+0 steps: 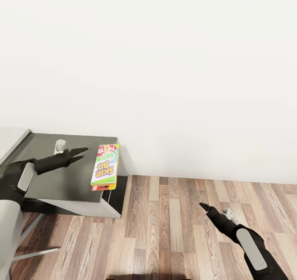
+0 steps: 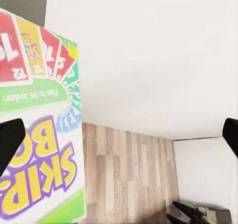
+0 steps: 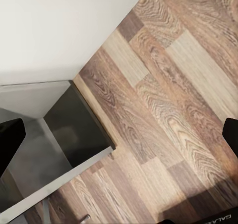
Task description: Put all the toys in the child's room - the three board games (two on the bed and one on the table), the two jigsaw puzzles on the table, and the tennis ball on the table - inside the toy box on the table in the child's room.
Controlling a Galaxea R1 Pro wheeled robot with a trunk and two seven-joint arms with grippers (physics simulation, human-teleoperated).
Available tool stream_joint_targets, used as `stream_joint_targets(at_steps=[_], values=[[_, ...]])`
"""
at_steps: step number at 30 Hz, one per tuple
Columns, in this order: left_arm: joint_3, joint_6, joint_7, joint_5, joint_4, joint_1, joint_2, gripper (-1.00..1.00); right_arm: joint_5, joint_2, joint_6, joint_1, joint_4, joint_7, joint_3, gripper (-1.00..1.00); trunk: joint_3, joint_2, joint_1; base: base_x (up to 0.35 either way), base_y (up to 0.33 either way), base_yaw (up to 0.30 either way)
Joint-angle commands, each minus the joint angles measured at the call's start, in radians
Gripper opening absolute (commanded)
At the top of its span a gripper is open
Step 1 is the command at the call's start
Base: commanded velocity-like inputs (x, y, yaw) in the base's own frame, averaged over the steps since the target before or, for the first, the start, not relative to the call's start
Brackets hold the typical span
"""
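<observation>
One board game on the dark surface, right edge | left gripper jaws spread, beside it | right gripper jaws spread, over floor

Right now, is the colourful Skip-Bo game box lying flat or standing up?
Lying flat: the colourful Skip-Bo game box rests cover-up on the dark grey cabinet top, at its edge.

Lighting's bright and flat everywhere, super even, so the white wall goes nearly blown out with no texture and I can't pick out one light source. Only soft shadows show: a dim patch under the dark-topped cabinet and faint streaks on the wood floor by its legs. The head view is crisp, but in the left wrist view the game box print looks soft up close, and the dark fingertips at the wrist frames' edges are smeary.
</observation>
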Motion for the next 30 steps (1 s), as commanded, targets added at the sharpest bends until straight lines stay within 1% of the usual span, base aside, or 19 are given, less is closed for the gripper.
stream_joint_targets(at_steps=[1,2,4,10,11,13,14,16,17,18,19,22,23,24,25,26,27,29,30], values=[[0.000,0.005,-0.021,0.000,0.000,0.000,0.004,1.00,-0.001,0.000,0.006,-0.001,0.000,0.003,-0.002,1.00,-0.001,-0.002,0.001,0.000,0.000,0.000],[0.000,0.005,-0.054,0.000,0.000,0.002,0.011,1.00,-0.001,0.001,0.006,-0.001,0.000,0.003,-0.001,1.00,-0.001,-0.002,0.001,0.000,0.000,0.000],[-0.001,0.005,-0.096,0.000,0.000,0.006,0.020,1.00,-0.001,0.001,0.006,0.000,0.000,0.004,-0.001,1.00,-0.001,-0.002,0.001,0.000,0.000,0.000],[0.000,0.005,-0.193,0.000,0.000,0.013,0.036,1.00,-0.001,0.001,0.006,-0.001,0.001,0.004,0.000,1.00,-0.001,-0.002,0.001,0.000,0.000,0.000],[0.001,0.005,-0.222,0.001,0.000,0.019,0.040,1.00,-0.001,0.002,0.006,-0.001,0.001,0.005,0.001,1.00,-0.001,-0.002,0.001,0.000,0.000,0.000],[0.001,0.004,-0.300,0.001,-0.006,0.029,0.051,1.00,-0.002,0.008,0.007,-0.001,0.001,0.013,0.002,1.00,-0.001,-0.002,0.001,0.000,0.000,0.000],[0.001,0.004,-0.324,0.001,-0.009,0.031,0.053,1.00,-0.002,0.009,0.007,-0.001,0.001,0.020,0.002,1.00,-0.001,-0.002,0.001,0.000,0.000,0.000],[0.000,0.000,-0.417,-0.001,-0.014,0.038,0.059,1.00,-0.004,0.012,0.009,-0.007,0.002,0.081,0.003,1.00,-0.001,-0.002,0.001,0.000,0.000,0.000],[0.000,-0.001,-0.436,-0.002,-0.016,0.039,0.059,1.00,-0.005,0.012,0.010,-0.010,0.003,0.104,0.003,1.00,-0.001,-0.002,0.001,0.000,0.000,0.000],[0.000,-0.003,-0.468,-0.002,-0.018,0.043,0.060,1.00,-0.006,0.013,0.013,-0.016,0.006,0.155,0.003,1.00,-0.001,-0.002,0.001,0.000,0.000,0.000],[0.000,-0.004,-0.480,-0.002,-0.018,0.044,0.061,1.00,-0.006,0.013,0.013,-0.021,0.009,0.181,0.003,1.00,-0.001,-0.002,0.001,0.000,0.000,0.000],[0.000,-0.007,-0.516,-0.003,-0.020,0.049,0.062,1.00,-0.005,0.015,0.017,-0.067,0.068,0.310,0.005,1.00,-0.001,-0.002,0.001,0.000,0.000,0.000],[0.000,-0.007,-0.518,-0.003,-0.021,0.050,0.062,1.00,-0.004,0.016,0.017,-0.077,0.083,0.325,0.007,1.00,-0.001,-0.002,0.001,0.000,0.000,0.000],[0.000,-0.008,-0.522,-0.003,-0.021,0.050,0.062,1.00,-0.004,0.019,0.019,-0.096,0.109,0.349,0.017,1.00,-0.001,-0.002,0.001,0.000,0.000,0.000],[0.000,-0.008,-0.523,-0.003,-0.021,0.051,0.062,1.00,-0.003,0.020,0.020,-0.105,0.121,0.358,0.024,1.00,-0.001,-0.002,0.001,0.000,0.000,0.000],[0.000,-0.009,-0.525,-0.003,-0.021,0.051,0.062,1.00,-0.003,0.022,0.021,-0.122,0.137,0.371,0.045,1.00,-0.001,-0.002,0.001,0.000,0.000,0.000],[0.000,-0.009,-0.526,-0.003,-0.021,0.051,0.062,1.00,-0.003,0.022,0.022,-0.129,0.144,0.375,0.058,1.00,-0.001,-0.002,0.001,0.000,0.000,0.000],[0.000,-0.009,-0.528,-0.002,-0.021,0.051,0.061,1.00,-0.004,0.023,0.023,-0.149,0.160,0.386,0.102,1.00,-0.001,-0.002,0.001,0.000,0.000,0.000],[0.000,-0.010,-0.529,-0.002,-0.021,0.052,0.061,1.00,-0.004,0.023,0.023,-0.152,0.163,0.388,0.110,1.00,-0.001,-0.002,0.001,0.000,0.000,0.000]])
